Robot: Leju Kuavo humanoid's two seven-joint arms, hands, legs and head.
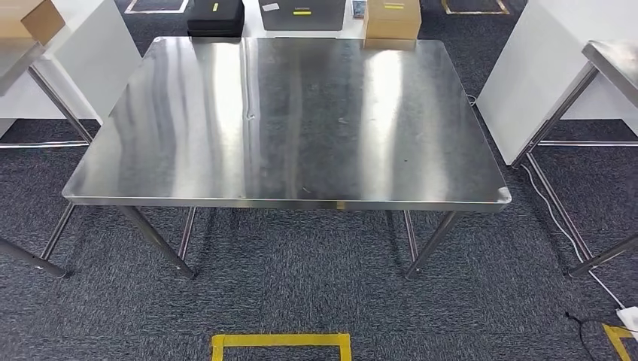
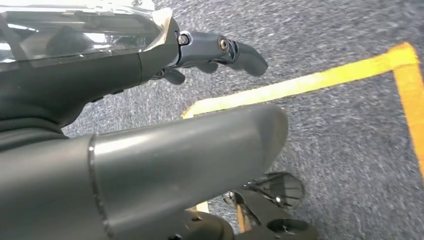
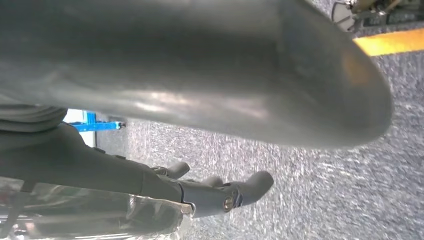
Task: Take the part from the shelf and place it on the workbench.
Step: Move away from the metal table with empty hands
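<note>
So the robot's standing square in front of the steel bench, which sits on dark grey carpet. The top is shiny, with light streaks running near to far across it. On the floor just on the near side there's a yellow tape box, with another yellow corner off at the near right.

Both arms hang down by its sides over the carpet. The left hand has nothing in it that I can see: the dark fingers are stretched out nearly straight and the fat grey thumb sticks out well apart from them. There's something clear and shiny, plastic-looking, along the hand's side, and I can't tell what that is. The right hand is the same deal: fingers out straight, thumb well apart, nothing between them, and the same shiny clear stuff beside it.

As for the part, honestly can't tell where it is from here.

Past the far edge of the bench there's a stack of black cases, a flat dark tray and a cardboard box touching the far right edge. Another box sits on a bench at the far left. A second steel bench pokes in on the right, with a white cable trailing along the floor under it
</note>
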